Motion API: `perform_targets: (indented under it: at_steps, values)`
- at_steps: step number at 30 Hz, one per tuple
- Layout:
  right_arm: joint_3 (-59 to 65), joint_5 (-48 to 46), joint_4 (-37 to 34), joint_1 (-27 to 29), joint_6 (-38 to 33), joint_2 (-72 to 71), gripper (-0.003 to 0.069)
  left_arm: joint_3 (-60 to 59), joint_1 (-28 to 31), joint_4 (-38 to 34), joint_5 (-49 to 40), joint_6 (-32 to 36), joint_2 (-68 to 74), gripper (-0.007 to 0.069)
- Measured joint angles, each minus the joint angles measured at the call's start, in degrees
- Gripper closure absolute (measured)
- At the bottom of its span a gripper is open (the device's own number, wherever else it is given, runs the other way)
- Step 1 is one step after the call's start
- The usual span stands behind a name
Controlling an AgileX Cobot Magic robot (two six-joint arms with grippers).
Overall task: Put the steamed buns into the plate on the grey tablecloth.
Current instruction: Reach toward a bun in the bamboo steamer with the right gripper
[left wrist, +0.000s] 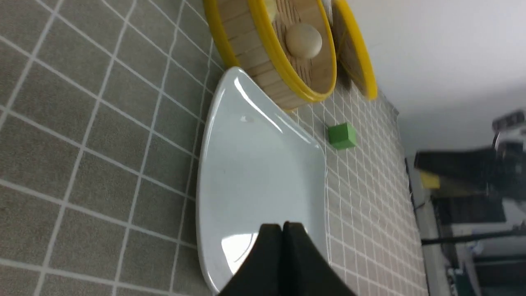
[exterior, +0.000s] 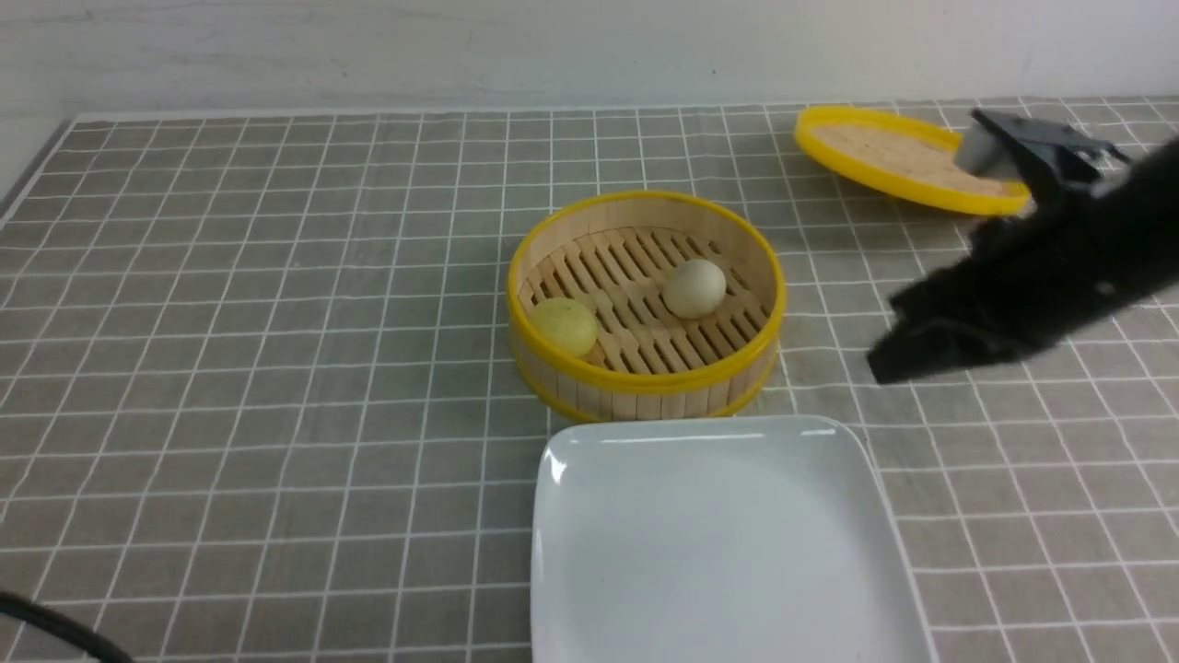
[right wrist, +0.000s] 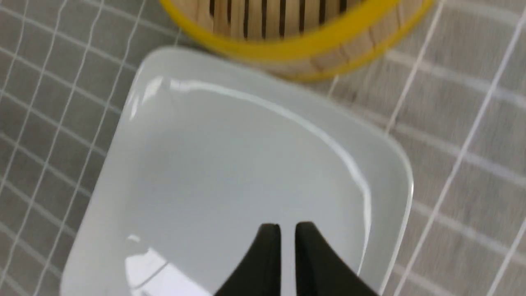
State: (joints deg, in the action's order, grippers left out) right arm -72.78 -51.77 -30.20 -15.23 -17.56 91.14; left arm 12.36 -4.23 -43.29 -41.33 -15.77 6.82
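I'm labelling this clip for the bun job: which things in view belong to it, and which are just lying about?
Job: cream-white round bun, pale yellow round bun, glossy white square plate, grey checked tablecloth, yellow-rimmed bamboo steamer basket (holds both buns).
Lying about: flat yellow-rimmed lid, green cube.

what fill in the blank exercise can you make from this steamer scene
1. The round yellow-rimmed bamboo steamer basket holds ____ steamed buns.
2. One is the cream-white bun; the other bun is pale ____.
3. The large glossy square plate is ____ in colour and holds no bun.
4. The flat yellow-rimmed round lid is off the basket, on the robot's ____ side of it.

Missing words: two; yellow; white; right
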Motion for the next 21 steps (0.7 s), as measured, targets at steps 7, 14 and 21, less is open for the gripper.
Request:
perform_targets:
  at_steps: [7,14,21]
  values:
    - [-20.04,0.19,11.51,-6.75,6.46,17.14,0.0419,9.60,0.00,5.57,-6.78,6.12,17.24,0.0617]
    - [-37.90,-1.66,20.79,-9.24,13.32,32.76,0.0264,11.19,0.00,8.59,-9.52,6.37,28.97,0.0584]
    - [-45.59,-0.37,27.84,-9.19,17.56,41.14,0.0281,11.19,0.00,9.87,-9.47,6.48,31.27,0.0519]
